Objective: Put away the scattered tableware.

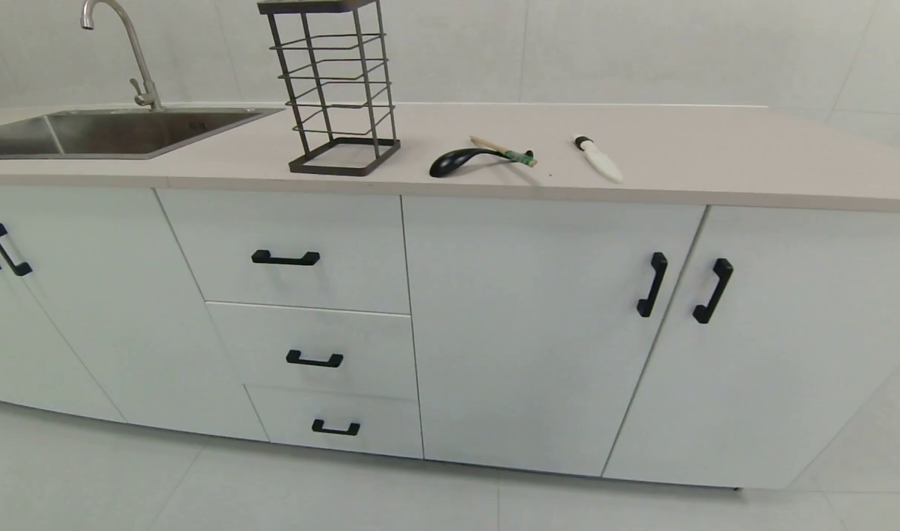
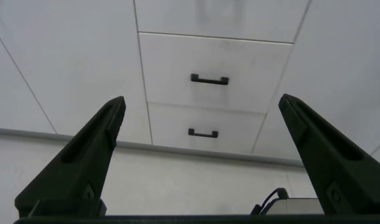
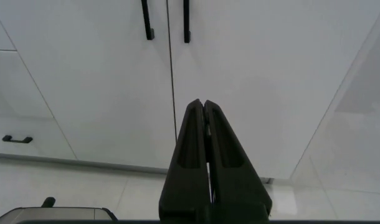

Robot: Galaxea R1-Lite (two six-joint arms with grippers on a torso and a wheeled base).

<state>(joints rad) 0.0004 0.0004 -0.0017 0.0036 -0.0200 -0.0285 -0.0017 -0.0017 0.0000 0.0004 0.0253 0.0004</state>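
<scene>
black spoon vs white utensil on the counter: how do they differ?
Colour: the black spoon is all black; the white utensil is white with a dark band at its far end.
Company: the spoon's handle meets the chopsticks; the white utensil lies alone.
Place: the spoon is nearer the wire rack, the white utensil farther to the right.
Both lie on the countertop.

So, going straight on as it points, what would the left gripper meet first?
The left gripper, open, would likely meet the middle drawer front first; the path looks free, depth unclear.
</scene>
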